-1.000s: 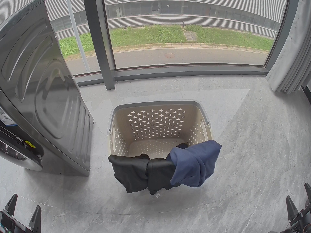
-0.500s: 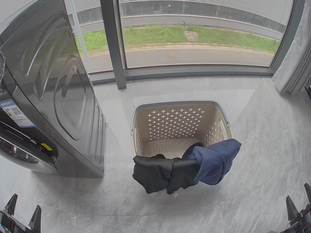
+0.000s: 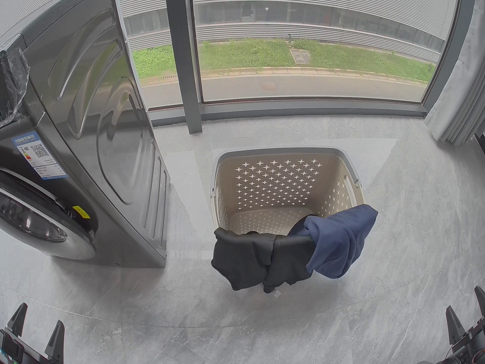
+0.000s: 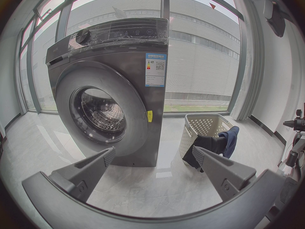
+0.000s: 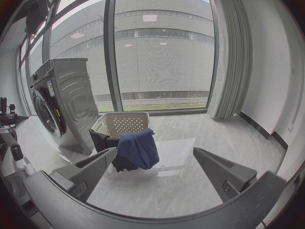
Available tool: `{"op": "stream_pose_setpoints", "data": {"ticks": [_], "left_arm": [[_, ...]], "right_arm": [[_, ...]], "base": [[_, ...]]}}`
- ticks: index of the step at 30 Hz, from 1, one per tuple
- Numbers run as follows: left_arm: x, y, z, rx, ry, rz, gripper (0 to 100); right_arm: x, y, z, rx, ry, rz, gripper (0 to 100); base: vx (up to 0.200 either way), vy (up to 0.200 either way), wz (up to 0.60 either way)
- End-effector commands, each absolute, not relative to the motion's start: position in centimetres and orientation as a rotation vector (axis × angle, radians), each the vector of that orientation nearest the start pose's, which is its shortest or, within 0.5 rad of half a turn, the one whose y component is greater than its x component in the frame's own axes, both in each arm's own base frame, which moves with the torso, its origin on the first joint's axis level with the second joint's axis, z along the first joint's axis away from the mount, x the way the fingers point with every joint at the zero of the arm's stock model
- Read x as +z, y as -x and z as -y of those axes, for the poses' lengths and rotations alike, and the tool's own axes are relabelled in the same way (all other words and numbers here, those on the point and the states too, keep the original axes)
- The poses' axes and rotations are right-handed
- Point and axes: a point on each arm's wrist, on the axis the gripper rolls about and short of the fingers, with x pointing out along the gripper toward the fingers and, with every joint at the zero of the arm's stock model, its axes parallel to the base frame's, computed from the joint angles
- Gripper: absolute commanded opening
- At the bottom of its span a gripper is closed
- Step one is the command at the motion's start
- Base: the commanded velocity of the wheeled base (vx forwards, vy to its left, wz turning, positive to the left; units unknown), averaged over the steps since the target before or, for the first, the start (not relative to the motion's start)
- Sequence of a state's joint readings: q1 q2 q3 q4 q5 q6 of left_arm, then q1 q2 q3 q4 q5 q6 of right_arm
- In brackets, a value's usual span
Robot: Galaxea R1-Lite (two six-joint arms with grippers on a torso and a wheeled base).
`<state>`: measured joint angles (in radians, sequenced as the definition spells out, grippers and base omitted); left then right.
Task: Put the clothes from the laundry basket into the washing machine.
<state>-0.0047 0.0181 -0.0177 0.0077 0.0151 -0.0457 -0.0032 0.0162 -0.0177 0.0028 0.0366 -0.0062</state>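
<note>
Broadly, open grey stone-patterned floor lay near and right of the laundry basket, and a narrower strip was left between it and the washing machine on the left. The far side was closed off by a glazed window wall, with a pleated pale curtain hung at the far right. The basket was a beige plastic tub with rounded corners, a grey rim and star-shaped perforations. Two garments were draped over its near rim, partly inside and partly outside: a black garment on the left, touching a blue garment on the right. The machine was a dark grey metal front-loader with ribbed side panels, and a shiny perforated drum was seen at its round front. The left gripper and right gripper were held low at the near corners, well apart from the basket, each with wedge-shaped fingers spread wide and nothing between them.
</note>
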Motion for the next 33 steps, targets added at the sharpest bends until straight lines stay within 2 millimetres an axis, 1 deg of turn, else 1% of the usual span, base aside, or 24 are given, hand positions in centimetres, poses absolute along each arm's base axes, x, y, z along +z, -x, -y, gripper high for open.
{"op": "stream_pose_setpoints", "data": {"ticks": [1,28,33], "left_arm": [[7.56,2.28,-0.05,0.011,0.046,-0.007,100],[7.56,2.28,-0.05,0.011,0.046,-0.007,100],[7.56,2.28,-0.05,0.011,0.046,-0.007,100]], "right_arm": [[7.61,2.19,-0.09,0.034,0.007,-0.014,100],[7.61,2.19,-0.09,0.034,0.007,-0.014,100],[7.59,2.19,-0.09,0.034,0.006,-0.015,100]], "base": [[0.000,0.200,0.00],[0.000,0.200,0.00],[0.000,0.000,0.00]]}}
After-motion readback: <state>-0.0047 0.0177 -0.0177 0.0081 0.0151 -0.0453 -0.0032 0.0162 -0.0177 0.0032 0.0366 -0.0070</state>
